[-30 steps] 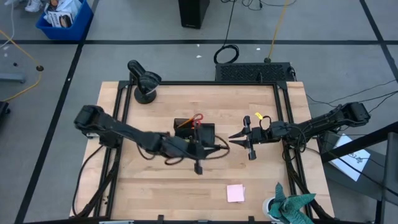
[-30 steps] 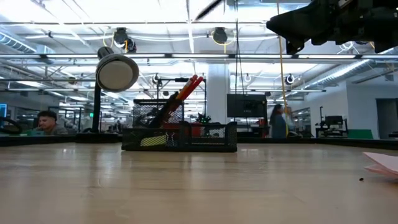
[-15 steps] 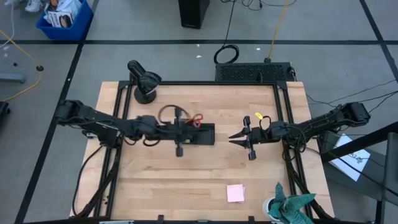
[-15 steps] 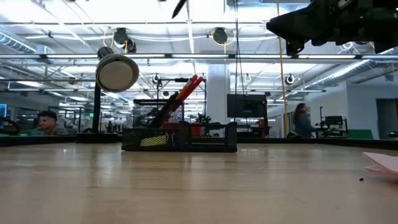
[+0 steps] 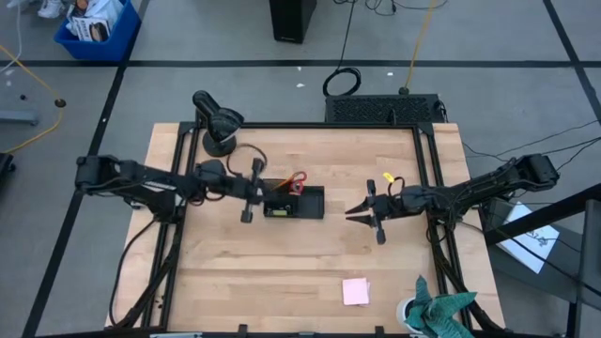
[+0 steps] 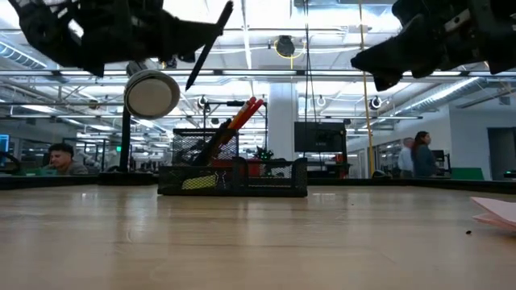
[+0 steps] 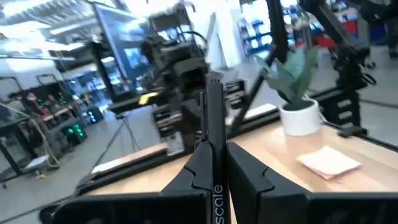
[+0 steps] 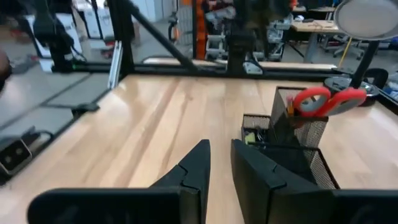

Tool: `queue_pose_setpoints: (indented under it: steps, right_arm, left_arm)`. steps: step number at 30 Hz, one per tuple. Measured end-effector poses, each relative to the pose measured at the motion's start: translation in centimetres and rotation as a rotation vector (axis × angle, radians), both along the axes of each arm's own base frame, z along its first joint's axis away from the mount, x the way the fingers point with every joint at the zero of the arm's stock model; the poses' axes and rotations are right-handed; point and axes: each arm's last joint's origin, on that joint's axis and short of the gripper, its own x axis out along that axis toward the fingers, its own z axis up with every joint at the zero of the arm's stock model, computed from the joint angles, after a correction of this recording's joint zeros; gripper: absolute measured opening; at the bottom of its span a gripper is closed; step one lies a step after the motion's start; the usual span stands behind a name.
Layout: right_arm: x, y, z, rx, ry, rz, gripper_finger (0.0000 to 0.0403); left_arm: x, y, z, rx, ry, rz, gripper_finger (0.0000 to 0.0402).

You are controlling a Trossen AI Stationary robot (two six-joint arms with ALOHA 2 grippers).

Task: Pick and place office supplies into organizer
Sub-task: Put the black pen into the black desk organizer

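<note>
While the left gripper (image 5: 257, 189), fingers closed on a thin black pen, hovers just beside the organizer (image 5: 293, 202), the right gripper (image 5: 353, 215) waits apart, slightly parted, empty.

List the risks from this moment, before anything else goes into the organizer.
1. The left gripper is shut on a thin black pen, held only at one end; it may slip or tilt.
2. The organizer already holds upright scissors; a lowering pen could knock them.
3. The pink sticky-note pad lies fairly near the right gripper, a short reach.

Only "scale" reads, printed on the left gripper's pen.
</note>
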Motion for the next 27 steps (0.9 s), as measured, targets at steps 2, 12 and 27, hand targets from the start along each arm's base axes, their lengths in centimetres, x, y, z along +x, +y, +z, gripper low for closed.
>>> queue_pose_setpoints:
  steps: [2, 12, 27]
  right_arm:
    - [0.0, 0.0, 0.2, 0.014, -0.023, -0.002, 0.0059]
    - [0.1, 0.0, 1.1, -0.034, -0.114, 0.006, 0.0059]
    - [0.1, 0.0, 2.9, -0.101, -0.311, -0.002, 0.0059]
  left_arm:
    - [-0.7, 1.2, -0.2, -0.016, -0.035, -0.005, 0.0021]
    - [-1.1, 3.6, -0.3, -0.026, -0.087, 0.010, 0.0021]
    - [0.8, 5.1, -5.3, -0.088, 0.034, 0.161, 0.0021]
